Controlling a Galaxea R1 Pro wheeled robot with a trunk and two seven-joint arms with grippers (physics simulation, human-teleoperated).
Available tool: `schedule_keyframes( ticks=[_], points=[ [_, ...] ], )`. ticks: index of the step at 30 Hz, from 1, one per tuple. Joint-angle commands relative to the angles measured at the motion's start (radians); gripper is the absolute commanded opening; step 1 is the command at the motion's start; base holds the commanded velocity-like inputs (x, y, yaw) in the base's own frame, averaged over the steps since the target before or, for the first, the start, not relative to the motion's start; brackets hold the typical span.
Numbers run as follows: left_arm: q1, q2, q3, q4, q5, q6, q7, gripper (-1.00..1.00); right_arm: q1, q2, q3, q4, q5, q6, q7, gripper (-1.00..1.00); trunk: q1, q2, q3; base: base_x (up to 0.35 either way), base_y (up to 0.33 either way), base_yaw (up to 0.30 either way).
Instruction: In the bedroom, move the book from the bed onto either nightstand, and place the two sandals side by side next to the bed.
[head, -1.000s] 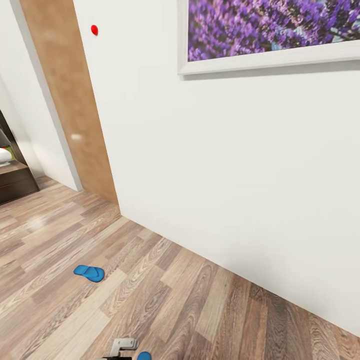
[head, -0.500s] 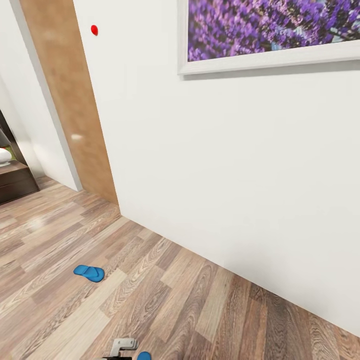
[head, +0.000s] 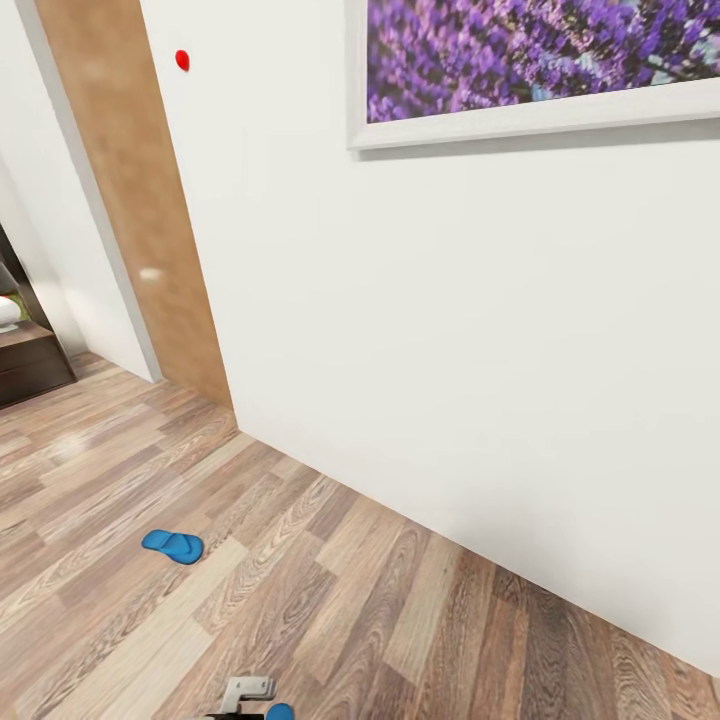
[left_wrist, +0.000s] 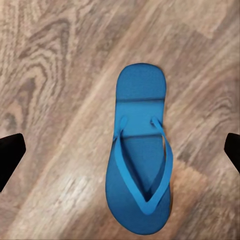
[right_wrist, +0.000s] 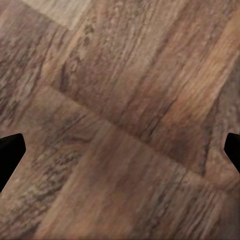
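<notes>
One bright blue sandal (head: 173, 546) lies flat on the wood-plank floor at the left of the head view, well out from the wall. The second sandal (left_wrist: 140, 160) lies sole-down on the floor straight under my left gripper (left_wrist: 120, 152). That gripper is open, and its dark fingertips (left_wrist: 10, 155) stand wide on either side without touching the sandal. In the head view this sandal's tip (head: 279, 712) peeks in at the lower edge beside the left gripper (head: 245, 692). My right gripper (right_wrist: 120, 150) hangs open over bare floor. The book and the bed are out of view.
A white wall (head: 450, 330) runs close along the right, carrying a framed purple picture (head: 540, 60). A wooden door (head: 140, 220) stands at the back left. Past the door sits a dark-brown cabinet (head: 30, 365). Wood-plank floor (head: 330, 600) stretches between the two sandals.
The whole head view has shifted slightly, so the camera moved. Neither the sandals nor the grippers have visibly changed.
</notes>
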Motion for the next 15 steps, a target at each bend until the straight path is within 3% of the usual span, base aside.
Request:
schedule_keyframes(
  ticks=[1,15],
  points=[
    [0.0,0.0,0.0,-0.002,0.0,0.006,0.0,1.0,0.0,0.0,0.005,0.001,-0.001,-0.002,-0.007,1.0,0.0,0.0,-0.001,0.0,-0.025,0.0],
    [0.0,0.001,0.0,-0.002,0.0,0.005,-0.001,1.0,0.0,0.0,0.005,0.001,-0.001,-0.002,-0.007,1.0,0.0,0.0,-0.001,0.0,-0.009,0.0]
  ],
)
